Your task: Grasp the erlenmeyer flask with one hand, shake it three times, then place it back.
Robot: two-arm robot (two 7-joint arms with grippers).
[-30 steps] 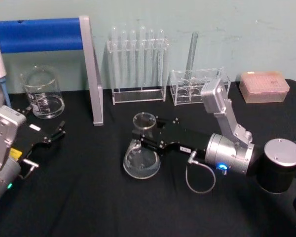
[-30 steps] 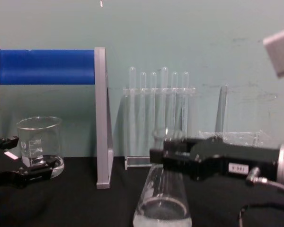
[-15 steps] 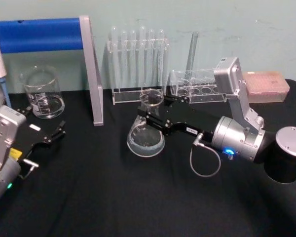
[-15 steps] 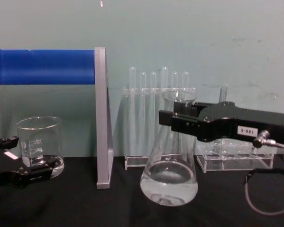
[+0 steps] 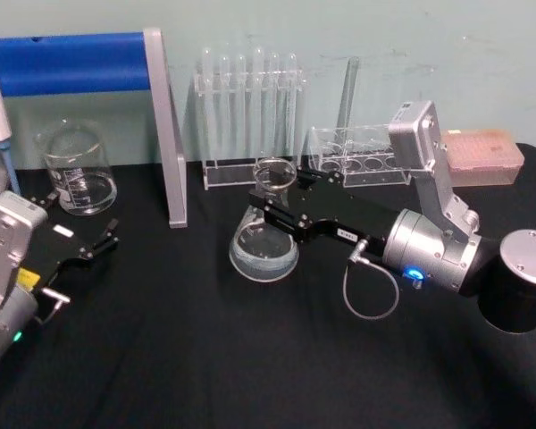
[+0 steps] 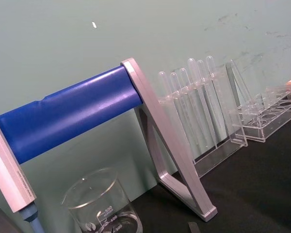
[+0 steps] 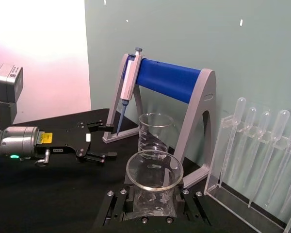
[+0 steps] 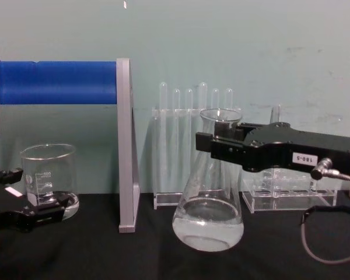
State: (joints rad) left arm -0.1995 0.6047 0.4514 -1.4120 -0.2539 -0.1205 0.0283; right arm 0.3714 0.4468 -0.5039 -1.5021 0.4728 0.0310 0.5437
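The right gripper (image 8: 214, 146) has its fingers clenched on the neck of the erlenmeyer flask (image 8: 209, 216), upright over the middle of the counter (image 5: 205, 357); this is likely the shaking step. Next come short, firm swings that keep the shallow clear liquid inside. The left gripper (image 5: 94, 243) rests spread-fingered near the beaker (image 5: 76, 170), which seems nearly empty.

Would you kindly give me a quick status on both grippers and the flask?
Right gripper shut on erlenmeyer flask neck. Flask upright, liquid in its base. Left gripper open, idle near beaker. Test tube rack behind flask.
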